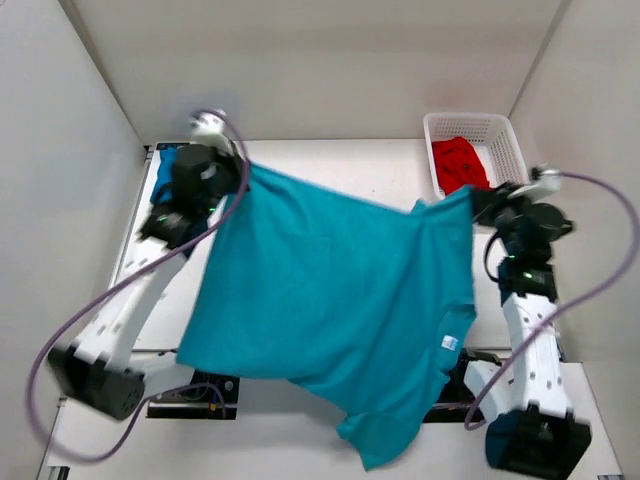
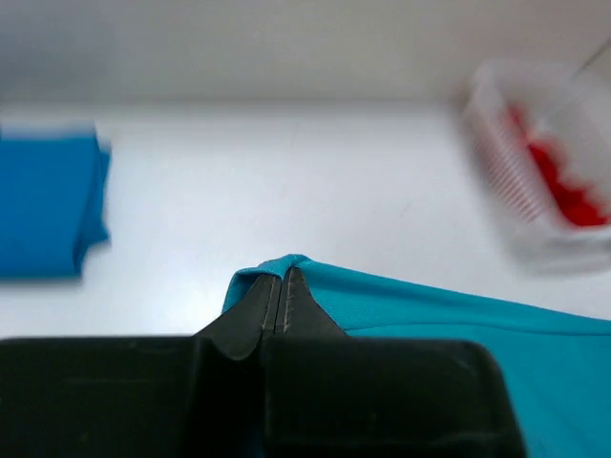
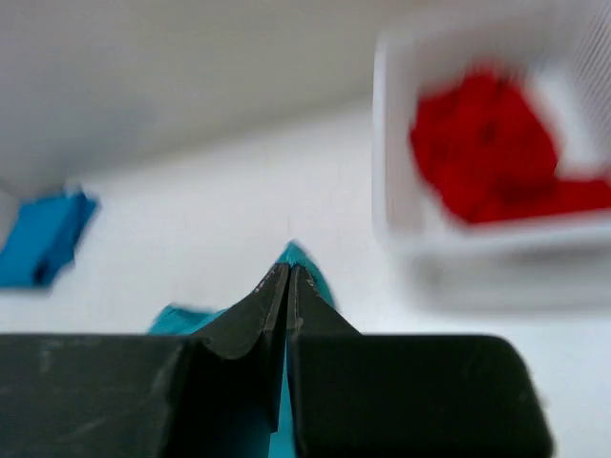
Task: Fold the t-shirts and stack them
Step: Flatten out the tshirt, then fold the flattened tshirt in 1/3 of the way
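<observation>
The teal t-shirt (image 1: 330, 300) hangs spread in the air between both arms, above the table. My left gripper (image 1: 240, 168) is shut on its upper left corner, seen in the left wrist view (image 2: 280, 272) with teal cloth (image 2: 430, 305) pinched between the fingers. My right gripper (image 1: 474, 198) is shut on its upper right corner, seen in the right wrist view (image 3: 288, 270) with teal cloth (image 3: 310, 265). The royal blue t-shirt (image 1: 163, 172) lies folded at the far left of the table (image 2: 43, 205). The red t-shirt (image 1: 460, 163) lies crumpled in the basket.
A white mesh basket (image 1: 500, 135) stands at the table's far right corner (image 3: 401, 224). White walls close in the table (image 1: 340, 165) at the back and both sides. The hanging shirt hides most of the tabletop.
</observation>
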Motion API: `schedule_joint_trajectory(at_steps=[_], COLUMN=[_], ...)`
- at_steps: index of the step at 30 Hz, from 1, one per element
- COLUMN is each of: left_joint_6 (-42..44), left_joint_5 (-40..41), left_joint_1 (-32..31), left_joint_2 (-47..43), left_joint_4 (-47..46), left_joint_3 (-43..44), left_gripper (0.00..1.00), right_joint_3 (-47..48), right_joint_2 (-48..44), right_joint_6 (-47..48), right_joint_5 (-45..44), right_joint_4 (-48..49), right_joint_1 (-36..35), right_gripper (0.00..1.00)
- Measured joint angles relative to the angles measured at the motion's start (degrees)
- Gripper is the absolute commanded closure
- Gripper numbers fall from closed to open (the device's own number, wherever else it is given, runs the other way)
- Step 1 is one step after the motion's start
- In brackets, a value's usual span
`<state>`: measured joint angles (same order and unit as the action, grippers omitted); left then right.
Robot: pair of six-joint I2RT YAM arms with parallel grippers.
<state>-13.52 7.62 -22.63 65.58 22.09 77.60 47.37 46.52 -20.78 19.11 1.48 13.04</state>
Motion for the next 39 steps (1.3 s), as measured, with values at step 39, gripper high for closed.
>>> schedule_joint_trajectory(at_steps=[39], left_joint_6=[-3.5], left_joint_5=[-9.2], left_joint_1=[16.2], left_joint_2=[40.2], left_joint_4=[-8.3], left_joint_3=[-2.6], left_gripper=[1.0], right_joint_3=[-18.8], right_joint_2=[14.7], right_joint_6=[0.9], right_joint_5=[-0.9], right_joint_4=[7.1], right_joint_1=[-16.7], right_gripper=[1.0])
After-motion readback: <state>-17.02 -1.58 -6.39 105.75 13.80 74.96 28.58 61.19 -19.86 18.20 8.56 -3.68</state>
